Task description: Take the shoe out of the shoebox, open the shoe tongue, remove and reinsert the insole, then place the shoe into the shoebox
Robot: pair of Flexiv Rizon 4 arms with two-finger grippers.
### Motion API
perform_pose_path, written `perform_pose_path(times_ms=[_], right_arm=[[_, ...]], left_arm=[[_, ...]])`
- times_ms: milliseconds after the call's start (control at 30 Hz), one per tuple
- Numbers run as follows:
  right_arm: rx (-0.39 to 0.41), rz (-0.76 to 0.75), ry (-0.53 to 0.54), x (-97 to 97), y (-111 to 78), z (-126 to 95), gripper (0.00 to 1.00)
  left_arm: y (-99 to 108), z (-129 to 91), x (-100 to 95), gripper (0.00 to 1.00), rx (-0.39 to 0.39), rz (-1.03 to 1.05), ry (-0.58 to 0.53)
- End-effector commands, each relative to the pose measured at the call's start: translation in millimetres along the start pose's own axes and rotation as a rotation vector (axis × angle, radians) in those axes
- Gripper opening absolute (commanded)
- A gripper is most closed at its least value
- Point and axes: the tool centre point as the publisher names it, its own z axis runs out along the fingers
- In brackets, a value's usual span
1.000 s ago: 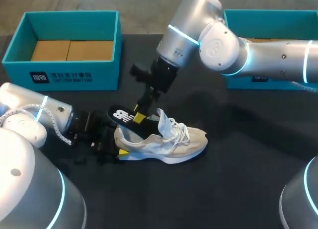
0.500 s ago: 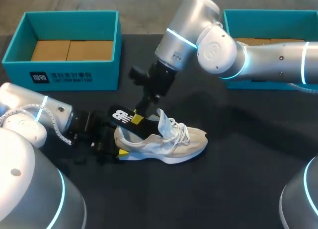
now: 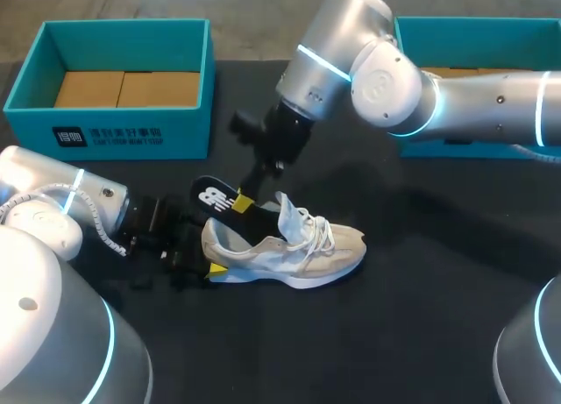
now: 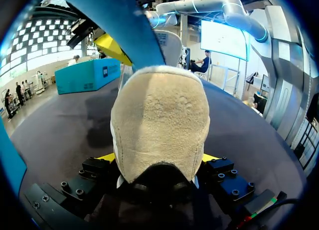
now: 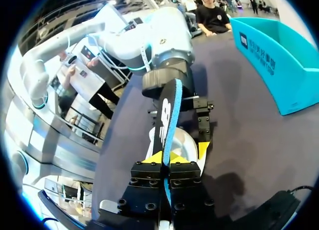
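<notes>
The dark worktop [image 3: 412,325] carries two teal boxes: one shoebox [image 3: 184,132] at eleven o'clock and a second shoebox [image 3: 465,25] at two o'clock, partly behind the right arm [image 3: 456,93]. The beige shoe [image 3: 298,251] stands on its sole near the centre, outside both boxes, with its toe toward three o'clock and its heel toward nine. The black insole [image 3: 215,198] slants out of the shoe's opening toward ten o'clock, its lower end down inside. The right claw [image 3: 242,204] is closed tight on the insole, pinching it from both sides. The left claw [image 4: 158,160] clamps the heel, with a yellow tip on each side.
</notes>
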Motion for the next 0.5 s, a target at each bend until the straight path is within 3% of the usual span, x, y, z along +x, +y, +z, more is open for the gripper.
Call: perform_pose_path(times_ms=[33, 500], right_arm=[[-0.011, -0.007, -0.020, 7.6, 2.2, -12, 0.00], [-0.124, -0.041, -0.099, 3.4, 33.8, -44, 0.00]], left_arm=[[2, 2, -1.3, 0.00, -0.002, 0.000, 0.000], [2, 2, -1.3, 0.00, -0.002, 0.000, 0.000]])
